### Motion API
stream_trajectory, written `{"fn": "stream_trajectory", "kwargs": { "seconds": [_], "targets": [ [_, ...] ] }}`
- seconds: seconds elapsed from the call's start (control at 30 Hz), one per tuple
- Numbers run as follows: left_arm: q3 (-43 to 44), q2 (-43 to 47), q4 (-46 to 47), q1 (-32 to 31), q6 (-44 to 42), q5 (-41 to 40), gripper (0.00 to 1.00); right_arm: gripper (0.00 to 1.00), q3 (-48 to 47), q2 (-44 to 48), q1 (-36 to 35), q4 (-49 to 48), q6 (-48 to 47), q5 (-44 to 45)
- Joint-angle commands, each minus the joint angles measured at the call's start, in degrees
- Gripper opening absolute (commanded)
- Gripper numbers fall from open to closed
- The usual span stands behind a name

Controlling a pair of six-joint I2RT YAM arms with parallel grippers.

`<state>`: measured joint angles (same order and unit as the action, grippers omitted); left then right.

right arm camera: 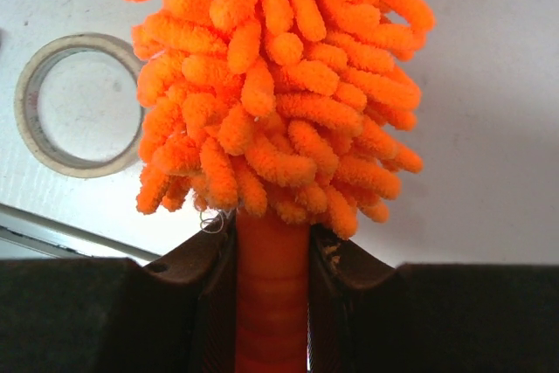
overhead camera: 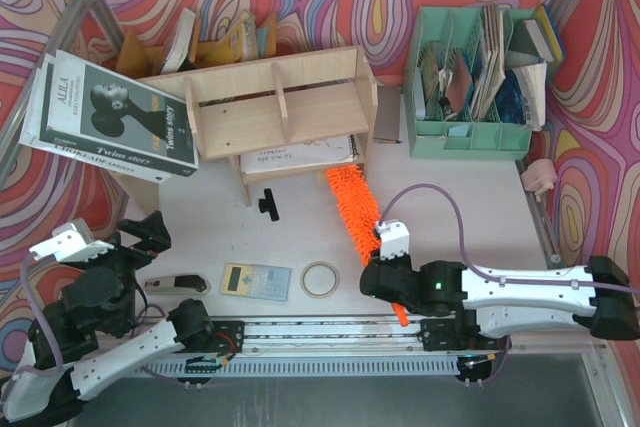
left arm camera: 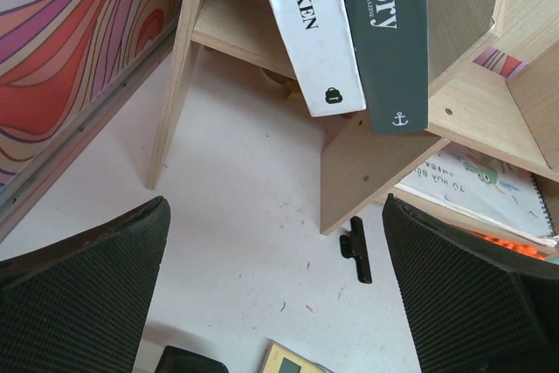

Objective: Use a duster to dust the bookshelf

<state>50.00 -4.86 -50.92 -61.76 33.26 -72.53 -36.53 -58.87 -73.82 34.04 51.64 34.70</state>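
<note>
The right gripper is pressed together on the handle of the duster, in front of the bookshelf. Its head is pointed at the lower tier's right end (contact cannot be confirmed). The left gripper is held spread, empty, off the bookshelf's left front. Dusting is judged barely started; the head must next be swept along the tiers.

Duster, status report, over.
Right gripper jaws shut on duster handle. Left gripper jaws open, empty. Fluffy tip at bookshelf lower tier; notebook lying there.
</note>
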Motion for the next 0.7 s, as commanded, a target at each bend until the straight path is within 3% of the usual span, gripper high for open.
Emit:
{"fn": "stream_trajectory", "kwargs": {
  "seconds": [0.0,0.23,0.4,0.67],
  "targets": [
    [0.1,0.4,-0.4,-0.3,0.0,-1.5,0.99,0.00,0.5,3.7,0.0,7.4,8.3,7.2],
    [0.0,0.5,-0.6,-0.3,0.1,-1.6,0.99,0.00,0.5,-0.9,0.4,6.5,9.7,5.0],
    [0.0,0.5,-0.5,-0.3,0.1,-1.8,0.98,0.00,3.2,-0.2,1.0,-3.5,5.3,-1.3],
    [0.0,0.3,-0.4,-0.3,0.0,-1.9,0.98,0.00,0.9,-4.2,1.0,-3.2,1.7,-1.7]
  ]
}}
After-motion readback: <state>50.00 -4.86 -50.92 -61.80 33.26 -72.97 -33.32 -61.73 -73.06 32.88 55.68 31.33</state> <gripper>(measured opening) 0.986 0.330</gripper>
